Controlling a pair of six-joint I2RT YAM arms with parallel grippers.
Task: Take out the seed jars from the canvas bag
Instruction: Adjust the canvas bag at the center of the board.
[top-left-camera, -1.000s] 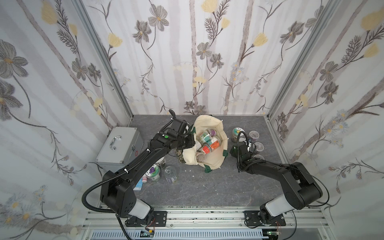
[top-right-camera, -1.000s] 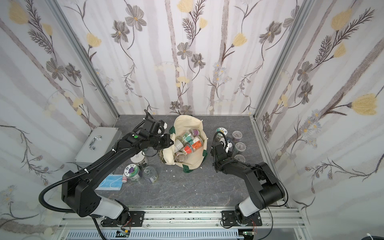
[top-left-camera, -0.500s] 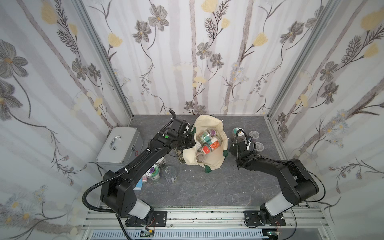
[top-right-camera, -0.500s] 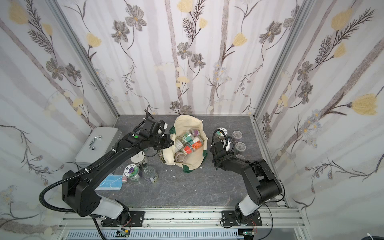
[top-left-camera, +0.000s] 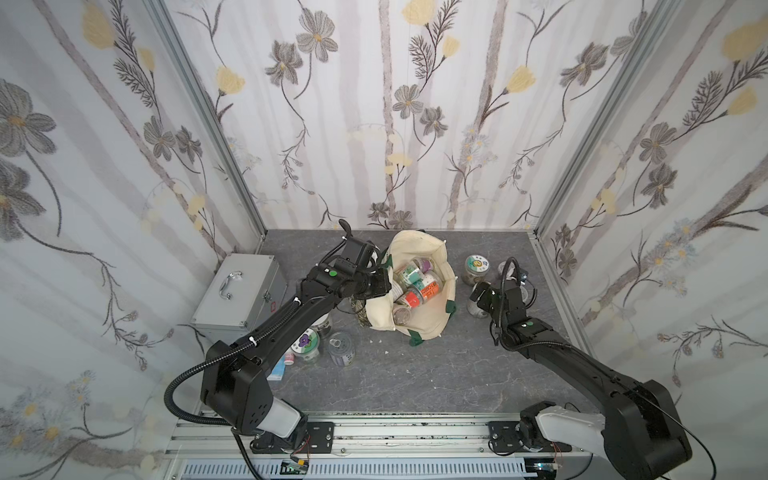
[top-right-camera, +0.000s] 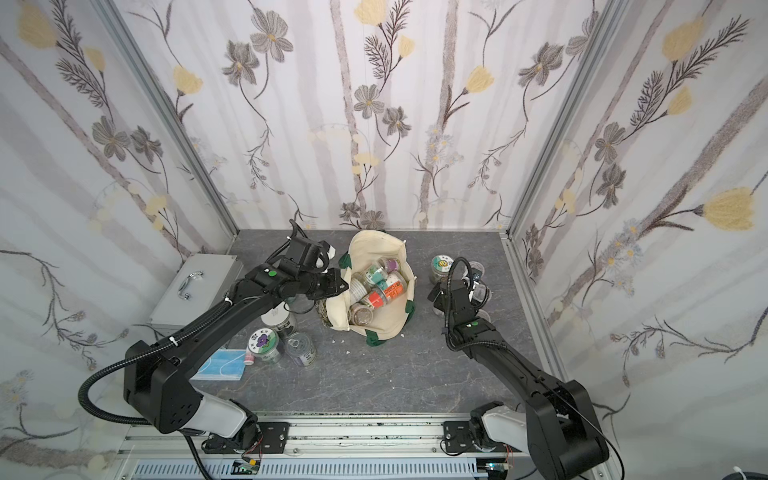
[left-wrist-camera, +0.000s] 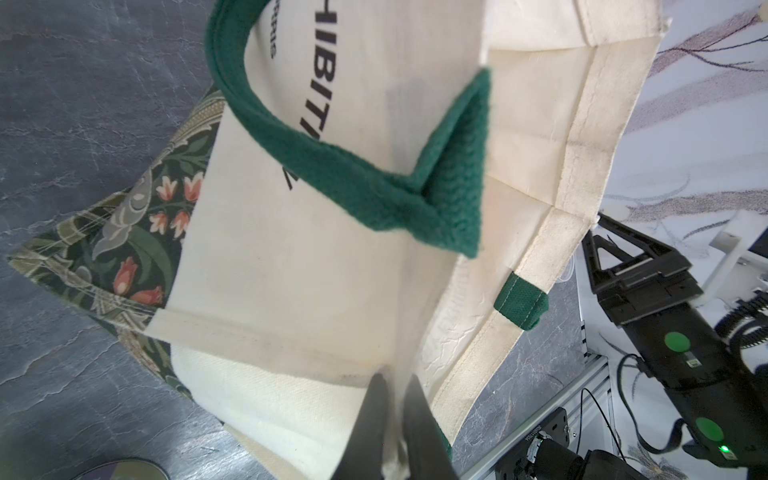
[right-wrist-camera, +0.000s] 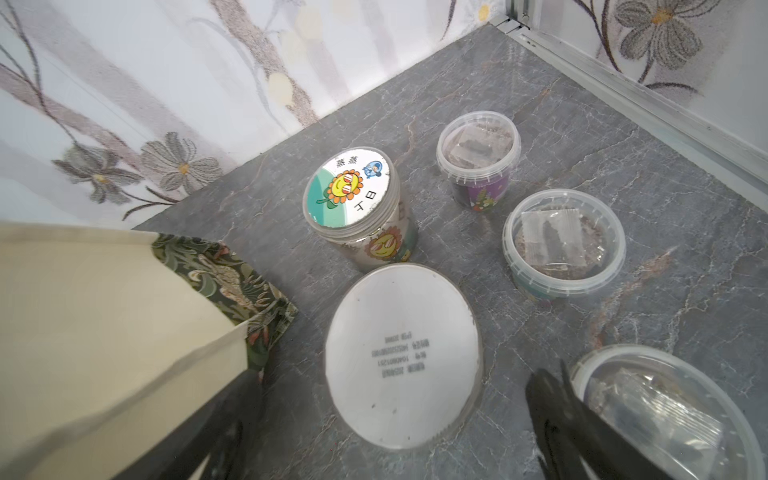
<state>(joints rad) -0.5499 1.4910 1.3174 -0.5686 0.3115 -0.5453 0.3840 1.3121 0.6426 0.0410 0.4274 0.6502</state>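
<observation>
The cream canvas bag (top-left-camera: 422, 326) stands open mid-table with several seed jars (top-left-camera: 415, 286) inside. My left gripper (top-left-camera: 384, 283) is shut on the bag's left rim. In the left wrist view its fingertips (left-wrist-camera: 395, 384) pinch the canvas (left-wrist-camera: 291, 249). My right gripper (right-wrist-camera: 395, 388) is open, its jaws spread wide on either side of a white-lidded jar (right-wrist-camera: 401, 357) that stands free on the table right of the bag (right-wrist-camera: 104, 311). In both top views this gripper (top-left-camera: 484, 296) hovers over that jar (top-right-camera: 440, 309).
Right of the bag stand a sunflower-lidded jar (right-wrist-camera: 353, 195) and three clear-lidded jars (right-wrist-camera: 478, 158), (right-wrist-camera: 563, 241), (right-wrist-camera: 665, 415) near the right wall. Left of the bag are more jars (top-left-camera: 305, 343), a silver case (top-left-camera: 239, 295), a blue face mask (top-right-camera: 220, 365) and a pink-capped bottle (top-left-camera: 289, 359).
The right gripper's jaws have spread wider round the white-lidded jar, which stands on the table. The left gripper keeps its hold on the bag's rim.
</observation>
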